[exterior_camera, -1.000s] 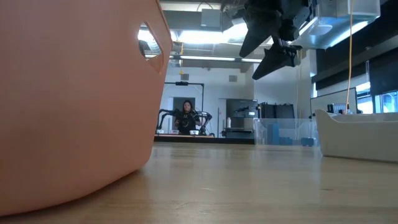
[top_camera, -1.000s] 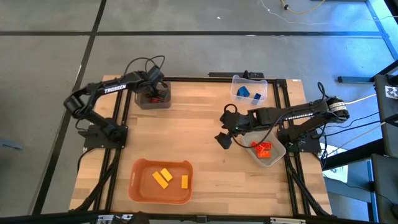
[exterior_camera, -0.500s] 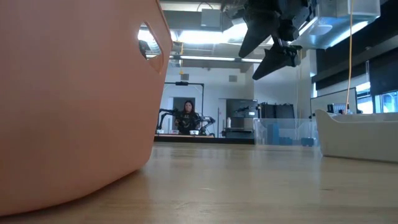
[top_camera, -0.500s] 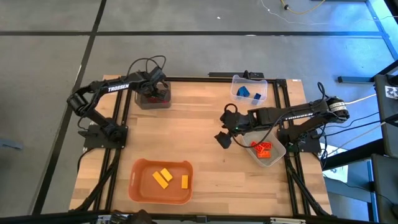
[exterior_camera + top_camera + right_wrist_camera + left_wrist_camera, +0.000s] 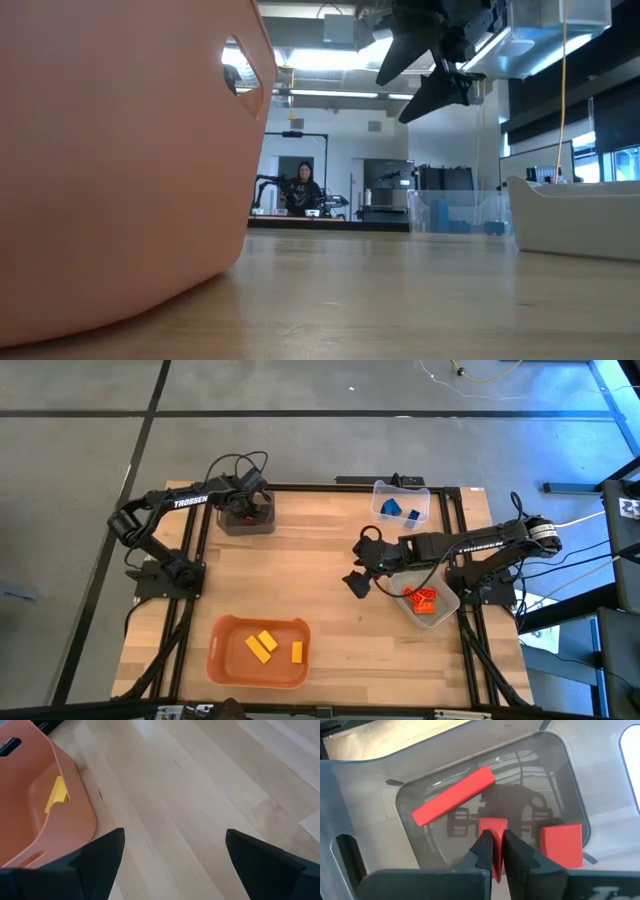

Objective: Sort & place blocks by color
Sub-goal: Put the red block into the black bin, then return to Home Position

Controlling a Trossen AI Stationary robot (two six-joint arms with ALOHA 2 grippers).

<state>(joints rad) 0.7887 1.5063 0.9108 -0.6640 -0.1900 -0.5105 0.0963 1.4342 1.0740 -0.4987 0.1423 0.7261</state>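
— While the left tool [image 5: 493, 851] reaches into the dark bin [image 5: 247, 520] at the bench's [image 5: 320, 560] far left corner, what is it pinching?

— Nothing; a red block [image 5: 493, 832] lies just behind its two fingers [image 5: 482, 851]. Two more red blocks lie in that bin: a long one [image 5: 454, 796] lying tilted, and a squarer one [image 5: 561, 845] just beside the first block.

— And the right tool [image 5: 356, 583]?

— Spread wide, holding nothing. It hangs above bare wood near the bench's middle, well off the surface in the low view [image 5: 420, 70].

— Where are the other blocks?

— Yellow ones [image 5: 261, 645] lie in the orange bin [image 5: 222, 658] at the near edge; one shows from the right wrist too [image 5: 58, 794]. Blue ones [image 5: 391, 508] sit in the clear bin [image 5: 423, 492] at the far right. Orange-red ones [image 5: 421, 599] fill the pale bin [image 5: 450, 597] beside the right arm.

— Anyone around?

— A person [image 5: 302, 187] sits far back in the room.
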